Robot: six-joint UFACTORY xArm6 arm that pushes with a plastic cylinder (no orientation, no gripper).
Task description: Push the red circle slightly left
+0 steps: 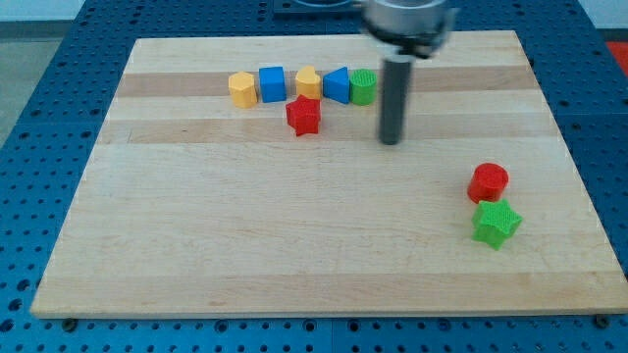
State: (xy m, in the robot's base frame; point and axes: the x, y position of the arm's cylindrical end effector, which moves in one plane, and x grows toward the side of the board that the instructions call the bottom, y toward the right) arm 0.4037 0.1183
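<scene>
The red circle (488, 182) lies near the board's right side, touching the green star (497, 224) just below it. My tip (392, 140) stands on the board well to the upper left of the red circle, apart from it. The rod rises from the tip to the arm's grey end at the view's top. The tip is just below and right of the green circle (364, 86), which the rod partly borders.
A row near the top holds a yellow hexagon (242, 88), a blue cube (272, 83), a yellow heart (308, 81), a blue triangle (337, 84) and the green circle. A red star (304, 116) sits just below the row. The wooden board (245, 226) lies on a blue perforated table.
</scene>
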